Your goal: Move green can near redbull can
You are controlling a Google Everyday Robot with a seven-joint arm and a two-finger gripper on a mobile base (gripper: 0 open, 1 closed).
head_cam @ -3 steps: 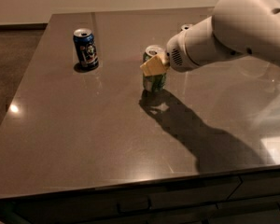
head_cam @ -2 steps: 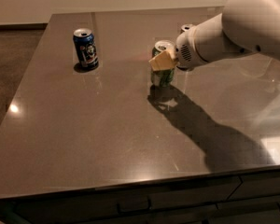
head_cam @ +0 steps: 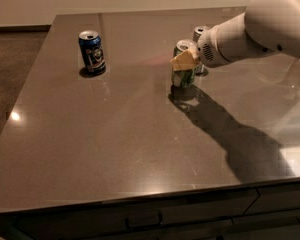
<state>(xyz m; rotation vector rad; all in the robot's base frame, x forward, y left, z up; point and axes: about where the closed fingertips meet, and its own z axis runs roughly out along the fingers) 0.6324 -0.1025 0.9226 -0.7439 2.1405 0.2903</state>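
Observation:
The green can (head_cam: 183, 76) has a silver top and stands upright right of the table's middle. My gripper (head_cam: 184, 63) reaches in from the right on a white arm (head_cam: 250, 34) and is opening around the can's upper part, with a yellow finger pad (head_cam: 185, 60) across its front. The redbull can (head_cam: 199, 33) is just behind and right of the green can, close to it. Only its silver top and a sliver of its body show past the arm. I cannot tell whether the green can rests on the table or hangs just above it.
A dark blue can (head_cam: 92, 52) stands upright at the back left of the dark glossy table (head_cam: 115, 144). The table's front edge runs along the bottom, with drawers (head_cam: 145, 219) beneath it. The floor lies off to the left.
My gripper and the green can have moved together to the right and a little farther back, ending close to the redbull can. The blue can has not moved.

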